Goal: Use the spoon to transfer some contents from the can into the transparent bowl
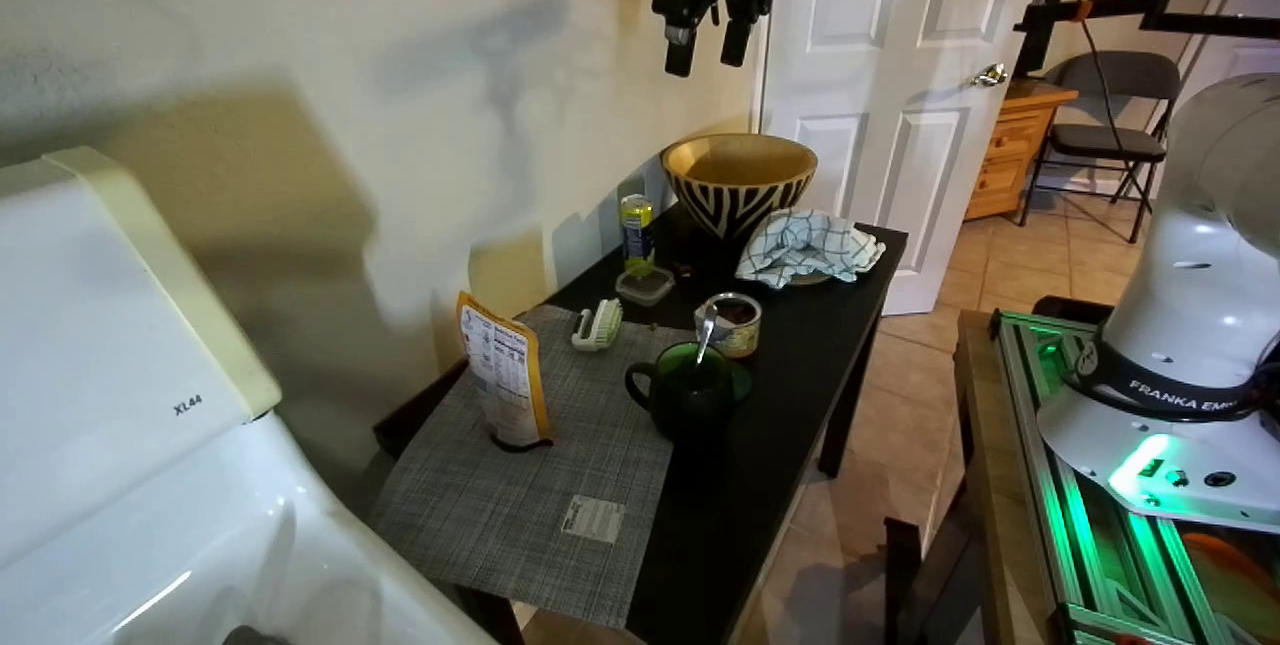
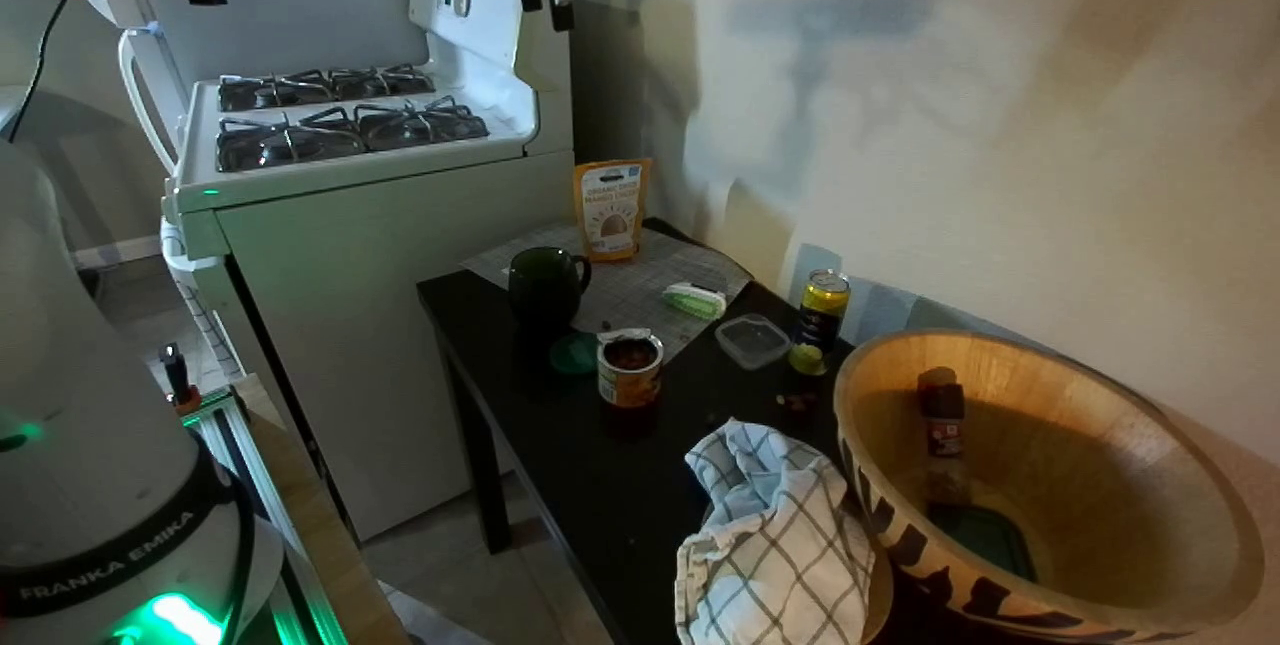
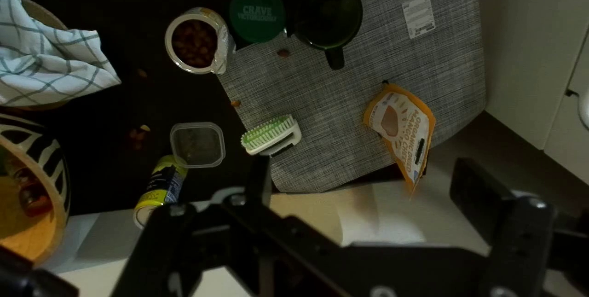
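The can point(image 1: 742, 341) is an open tin of brown nuts with a peeled foil lid. It stands upright on the dark table, also in an exterior view point(image 2: 630, 389) and the wrist view point(image 3: 169, 44). The spoon point(image 1: 706, 333) leans in the dark green mug point(image 1: 690, 405), handle up. The transparent bowl point(image 1: 645, 287) is a small clear square container beside the yellow drink can; it shows in an exterior view point(image 2: 752, 341) and the wrist view point(image 3: 198, 145). My gripper point(image 1: 707, 60) is open and empty, high above the table; its fingers frame the wrist view point(image 3: 363, 184).
Near the bowl are the yellow drink can point(image 2: 822, 315), a brush point(image 3: 271, 135) and loose nuts point(image 3: 138, 136). A green lid point(image 3: 257, 13) lies between can and mug. A mango pouch point(image 1: 503, 375) stands on the placemat. A large striped bowl point(image 1: 738, 180) and cloth point(image 1: 805, 250) sit at one end.
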